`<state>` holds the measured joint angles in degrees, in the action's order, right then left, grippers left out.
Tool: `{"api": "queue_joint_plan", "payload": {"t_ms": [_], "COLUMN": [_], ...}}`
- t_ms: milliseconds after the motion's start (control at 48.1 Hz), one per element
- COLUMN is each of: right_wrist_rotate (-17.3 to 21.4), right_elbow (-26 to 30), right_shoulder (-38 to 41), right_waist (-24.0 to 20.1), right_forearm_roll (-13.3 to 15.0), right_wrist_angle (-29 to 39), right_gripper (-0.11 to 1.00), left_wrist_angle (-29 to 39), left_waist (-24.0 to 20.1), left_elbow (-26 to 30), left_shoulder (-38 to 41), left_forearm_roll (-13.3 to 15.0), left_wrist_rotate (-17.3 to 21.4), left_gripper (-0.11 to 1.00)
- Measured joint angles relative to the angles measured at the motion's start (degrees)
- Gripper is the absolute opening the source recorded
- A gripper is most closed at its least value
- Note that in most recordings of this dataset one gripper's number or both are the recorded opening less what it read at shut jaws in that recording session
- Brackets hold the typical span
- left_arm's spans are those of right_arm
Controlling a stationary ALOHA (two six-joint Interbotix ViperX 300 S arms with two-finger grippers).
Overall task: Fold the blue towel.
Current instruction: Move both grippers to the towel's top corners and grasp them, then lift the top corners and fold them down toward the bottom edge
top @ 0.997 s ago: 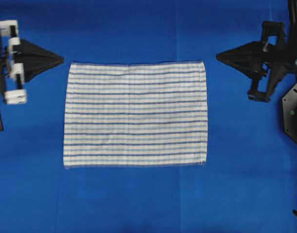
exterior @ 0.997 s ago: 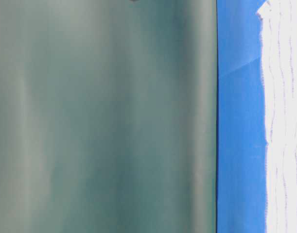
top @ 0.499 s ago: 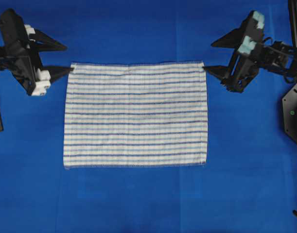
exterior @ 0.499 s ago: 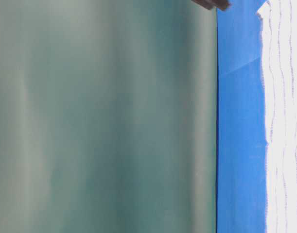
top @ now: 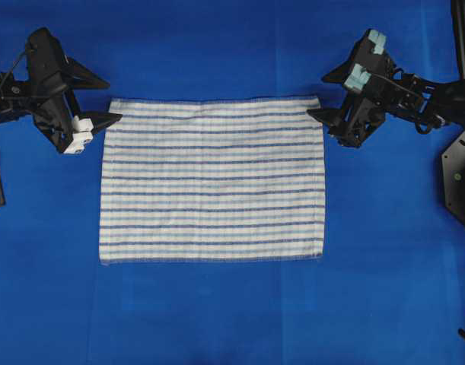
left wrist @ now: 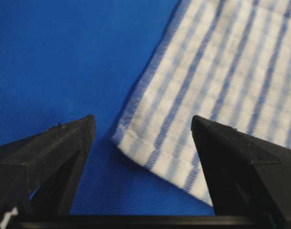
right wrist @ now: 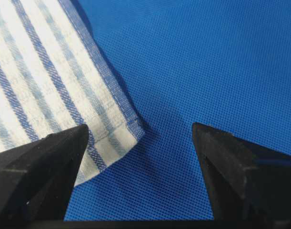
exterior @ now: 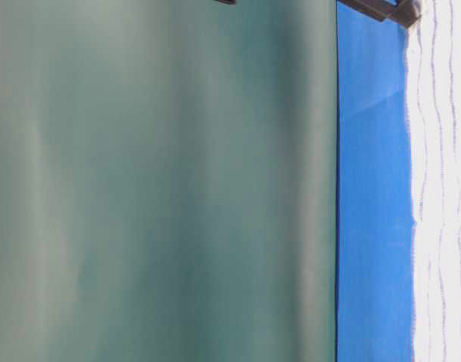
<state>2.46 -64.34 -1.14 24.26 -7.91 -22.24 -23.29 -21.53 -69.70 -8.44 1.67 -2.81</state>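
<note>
So here we've got the rectangular white woven towel with thin blue stripes [top: 211, 179] lying flat and fully spread out in the middle of the counter covered in plain solid-blue cloth [top: 217, 319]. No folds in it as far as we can see, and all four hemmed edges sit straight.

The left black tool [top: 103, 99] is still moving in at the towel's upper left corner in the overhead view, and its jaws are spread wide, gripping nothing. From its wrist camera we see the corner of the striped towel [left wrist: 212, 90] sitting between the two black fingers [left wrist: 50, 162], with one finger over bare blue cloth and the other over the towel's hem. Whether the tips actually touch the fabric, we can't tell.

Same deal on the other side: the right black tool [top: 317, 97] is moving in at the upper right corner, jaws released and wide apart. Its wrist view shows the towel corner [right wrist: 55, 95] beside one finger [right wrist: 40, 167], partly under it, and the other finger is over plain blue covering.

The table-level view is mostly a blurry grey-green surface [exterior: 162, 181], with a strip of blue and the towel's edge [exterior: 441, 188] along the right side.
</note>
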Motion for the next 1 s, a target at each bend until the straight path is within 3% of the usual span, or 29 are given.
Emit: {"api": "queue_joint_plan", "payload": {"t_ms": [540, 727, 810, 997], "right_wrist_rotate": [0.09, 0.09, 0.0, -0.18], "right_elbow": [0.09, 0.09, 0.18, 0.18], "right_shoulder": [1.41, 1.49, 1.41, 1.41], "right_waist": [-0.09, -0.44, -0.7, -1.67], "right_forearm_roll": [-0.35, -0.44, -0.44, -0.44], "right_wrist_angle": [-1.23, -1.32, -1.32, -1.41], "right_gripper": [0.76, 0.69, 0.6, 0.18], "left_wrist_angle": [-3.78, -3.96, -3.78, -3.52], "left_waist": [-0.88, -0.97, -1.14, -1.14], "left_elbow": [0.53, 1.14, 1.32, 1.67], "left_shoulder": [8.35, 9.32, 9.4, 9.67], "left_forearm_roll": [0.0, 0.0, 0.09, 0.0], "left_wrist_rotate": [0.0, 0.0, 0.09, 0.0], "left_gripper": [0.77, 0.74, 0.63, 0.13]}}
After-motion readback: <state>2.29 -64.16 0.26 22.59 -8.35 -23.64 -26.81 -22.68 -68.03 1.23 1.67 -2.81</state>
